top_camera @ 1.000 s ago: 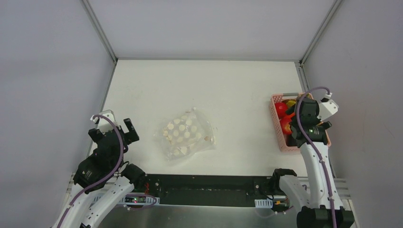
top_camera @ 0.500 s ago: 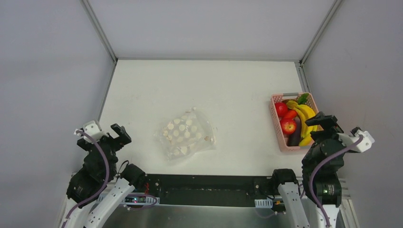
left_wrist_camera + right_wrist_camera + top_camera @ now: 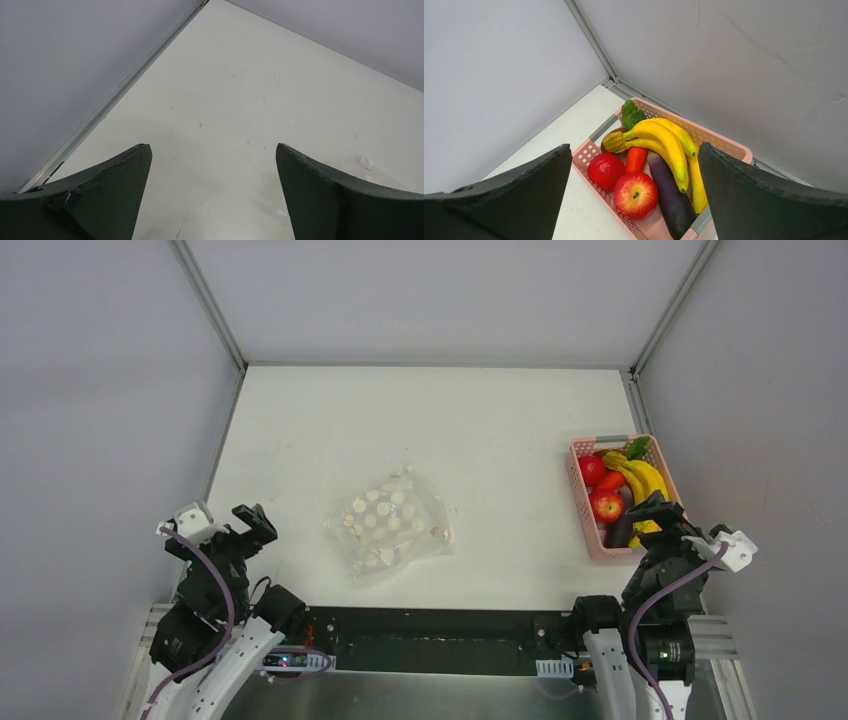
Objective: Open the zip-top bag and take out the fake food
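The zip-top bag (image 3: 392, 528), clear with cream dots, lies flat on the white table near the front middle. No toy shows inside it. The fake food sits in the pink basket (image 3: 577, 490) at the right: yellow bananas (image 3: 664, 142), a red apple (image 3: 635, 194), a red tomato (image 3: 605, 170), a purple eggplant (image 3: 669, 192), and an orange piece (image 3: 636, 157). My left gripper (image 3: 255, 524) is open and empty at the front left, apart from the bag. My right gripper (image 3: 660, 512) is open and empty, raised over the basket's near end.
The table is walled by grey panels on the left, back and right. The basket stands close to the right wall. A crinkled edge of the bag (image 3: 367, 164) shows beside my left gripper's right finger. A green leafy piece (image 3: 630, 114) lies at the basket's far end.
My right arm has drawn back toward the near edge. My right gripper has risen over the basket's near end, uncovering most of the toys. My left gripper has barely moved. The bag has not moved.
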